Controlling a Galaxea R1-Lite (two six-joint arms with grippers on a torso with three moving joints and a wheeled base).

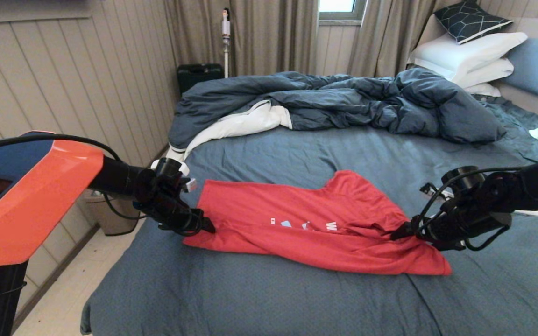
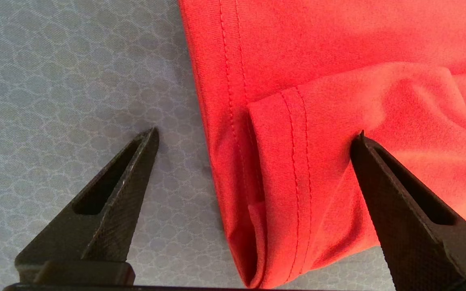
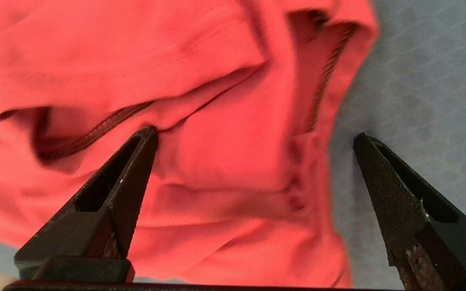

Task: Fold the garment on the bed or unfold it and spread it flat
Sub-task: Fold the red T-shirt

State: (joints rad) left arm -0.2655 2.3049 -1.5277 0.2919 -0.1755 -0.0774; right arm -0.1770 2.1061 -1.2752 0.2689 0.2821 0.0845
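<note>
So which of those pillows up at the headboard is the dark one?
The patterned cushion propped on top of the stack; the pillows beneath it are plain white.

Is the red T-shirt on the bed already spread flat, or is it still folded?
Folded, not flat: the red T-shirt lies doubled over lengthwise on the bed, its lettering half hidden, its hem layers overlapping in the left wrist view.
</note>
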